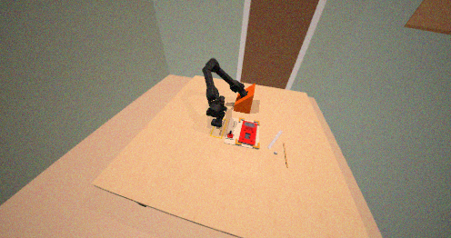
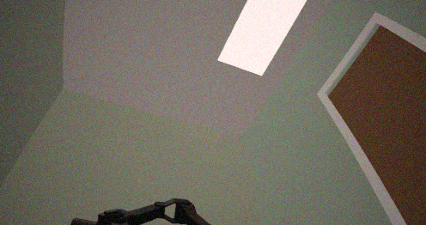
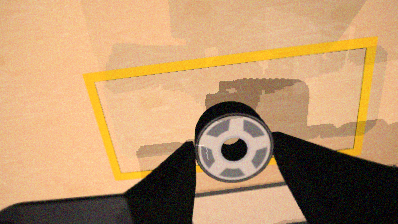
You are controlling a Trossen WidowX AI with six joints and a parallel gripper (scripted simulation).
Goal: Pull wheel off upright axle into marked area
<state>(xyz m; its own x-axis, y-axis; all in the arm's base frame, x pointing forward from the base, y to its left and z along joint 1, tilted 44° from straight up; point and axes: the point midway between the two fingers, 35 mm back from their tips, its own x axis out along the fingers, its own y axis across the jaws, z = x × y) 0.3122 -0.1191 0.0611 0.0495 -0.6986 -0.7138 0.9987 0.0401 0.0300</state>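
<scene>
Yellow-taped marked area (image 3: 95, 100) lies under the gripper (image 3: 234, 150), jaws clamped on wheel (image 3: 233, 148), bore axis vert., overlapping the area's near edge, so shift inward before lowering.

The wheel (image 3: 234, 148) is a black-tyred disc with a pale grey hub face, darker grey segments ringing a round centre hole. It is clamped at its sides between the two black jaws of the gripper (image 3: 233, 155), hub face toward the wrist camera. Behind it lies the marked area (image 3: 102, 115), a yellow-outlined rectangle on the table (image 3: 45, 60); the wheel overlaps its near edge.
</scene>
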